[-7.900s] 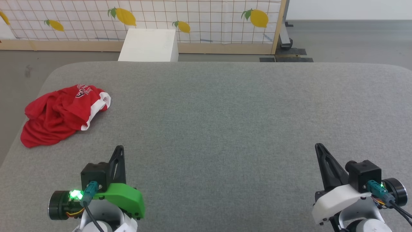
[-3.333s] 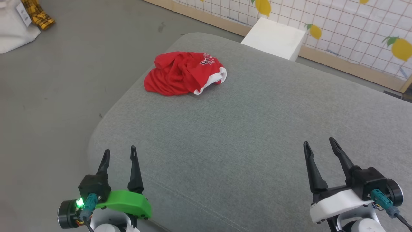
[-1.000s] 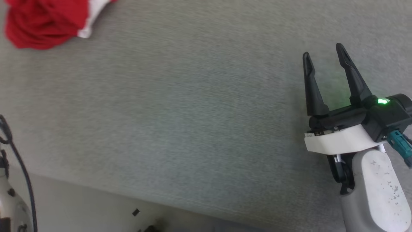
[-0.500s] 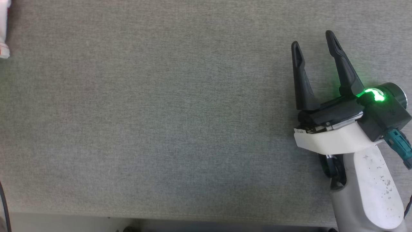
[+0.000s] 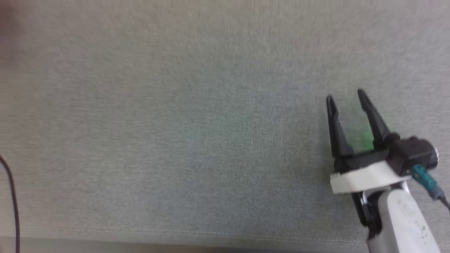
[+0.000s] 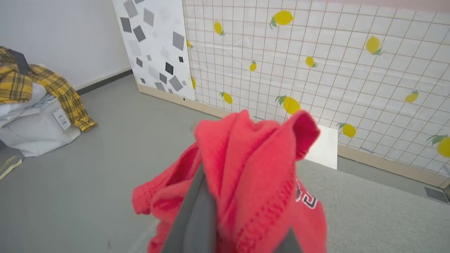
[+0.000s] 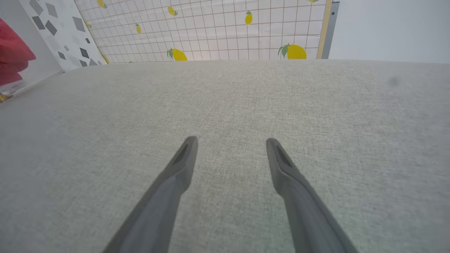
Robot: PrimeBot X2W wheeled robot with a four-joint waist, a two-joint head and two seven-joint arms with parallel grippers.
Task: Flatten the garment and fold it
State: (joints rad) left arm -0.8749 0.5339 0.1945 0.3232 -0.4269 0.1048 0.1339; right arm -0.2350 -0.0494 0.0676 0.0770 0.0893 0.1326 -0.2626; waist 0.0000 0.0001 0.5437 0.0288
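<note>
The garment [image 6: 256, 182], bright red with a bit of printed lettering at its right side, is bunched up close in the left wrist view. My left gripper [image 6: 242, 200] is shut on a thick fold of it, and the cloth drapes over both fingers and hides their tips. The rest of the garment hangs down toward the grey padded table [image 6: 369, 218]. A red edge of the garment [image 7: 12, 56] also shows at the far left of the right wrist view. My right gripper [image 5: 346, 95] [image 7: 230, 140] stands open just above the bare grey table, holding nothing.
A lemon-print grid screen [image 6: 316, 63] and a white box [image 6: 325, 147] stand beyond the table. On the floor to the left lies a pile of laundry with a yellow plaid cloth [image 6: 42, 84]. The table's near edge [image 5: 175, 237] runs along the bottom; a black cable [image 5: 12, 196] hangs at the left.
The head camera has shifted and the picture is blurred; the red garment has slid out of it at the upper left. The right gripper stays open over the table.
</note>
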